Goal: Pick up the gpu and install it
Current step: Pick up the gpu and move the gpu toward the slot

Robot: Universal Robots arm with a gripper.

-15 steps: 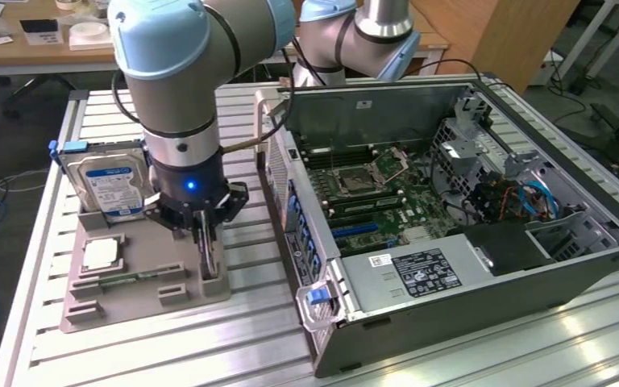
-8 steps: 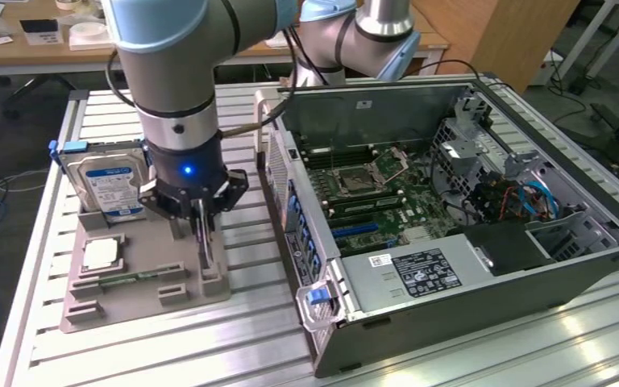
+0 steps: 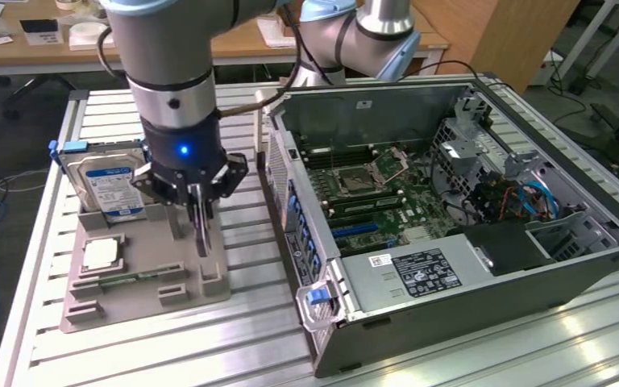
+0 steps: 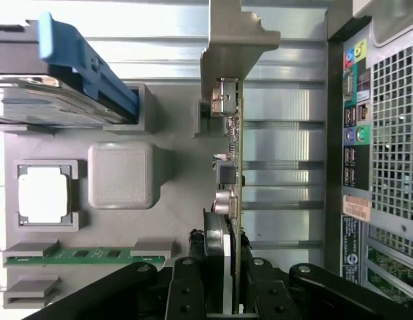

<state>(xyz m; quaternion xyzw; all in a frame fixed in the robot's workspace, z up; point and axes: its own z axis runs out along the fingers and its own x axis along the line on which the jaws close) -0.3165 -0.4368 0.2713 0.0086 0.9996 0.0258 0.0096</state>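
Exterior and wrist views of a single arm at work over a slatted metal bench (image 3: 255, 322).

Left of centre in the exterior view, the arm points straight down over a grey fixture tray (image 3: 180, 294), with a blue light (image 3: 184, 150) lit on its wrist. The gripper (image 3: 200, 234) is clenched on the gpu (image 4: 234, 147), with one finger against each face of the card. The wrist view shows the black linkages straddling the board.

The gpu hangs from the gripper above the side of the tray nearest the computer case (image 3: 450, 322). It is upright and lifted clear of the fixture. Its silver end bracket (image 4: 236, 40) sits at the end away from the gripper, and its black cooler (image 4: 215, 240) faces the middle of the tray.

The tray holds three other parts:
- A hard drive (image 3: 110, 181) with a blue-white label and a blue carrier stands upright at the far left of the tray in the exterior view.
- A square processor chip (image 3: 100, 254) lies flat in its recess in front of the drive.
- A narrow green memory stick (image 3: 126, 280) lies flat in its holder below the chip.

The right half of the exterior view shows the case on its side with the panel off. Inside it are the motherboard (image 3: 358, 181), a labelled power supply (image 3: 417, 274) near the lower edge, and blue cables (image 3: 535, 197) to the right. In the wrist view, the case's rear port panel (image 4: 356, 120) stands just beside the tray, apart from the card.
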